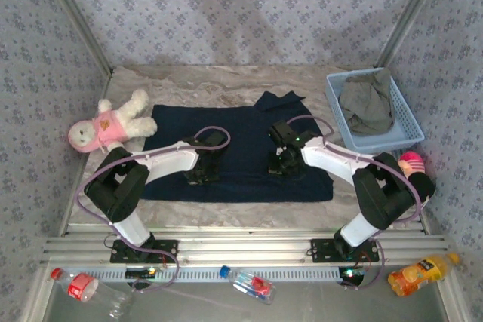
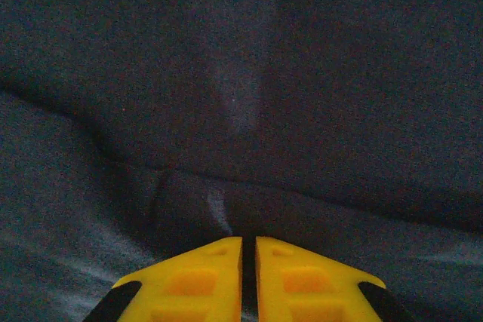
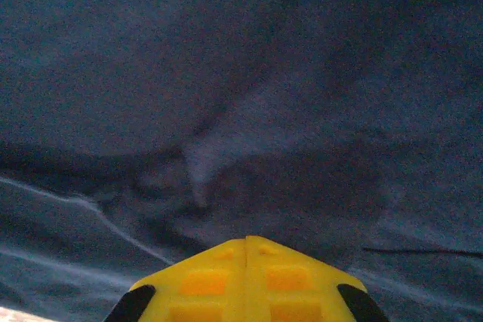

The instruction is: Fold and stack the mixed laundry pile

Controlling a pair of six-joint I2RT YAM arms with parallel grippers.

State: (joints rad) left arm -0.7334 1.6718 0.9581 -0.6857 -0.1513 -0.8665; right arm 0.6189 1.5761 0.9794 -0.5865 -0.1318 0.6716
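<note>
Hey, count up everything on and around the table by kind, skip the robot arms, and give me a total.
Garments: 2, navy garment, olive-grey garment
Basket: 1, light blue basket
Plush toy: 1
Bottles: 3, clear bottle, small bottle, orange bottle
Pink item near the basket, kind unclear: 1
Total: 8

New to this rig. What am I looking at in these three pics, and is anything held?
Two robot arms bolted at the near edge of the table. One picture looks down from above; the other two come from wrist cameras, the yellow wedges being fingers. A navy garment lies spread flat, an olive garment sits in the basket, a plush toy lies left. The left gripper is slightly open at a navy crease; the right gripper is shut against the cloth, catch unclear.
</note>
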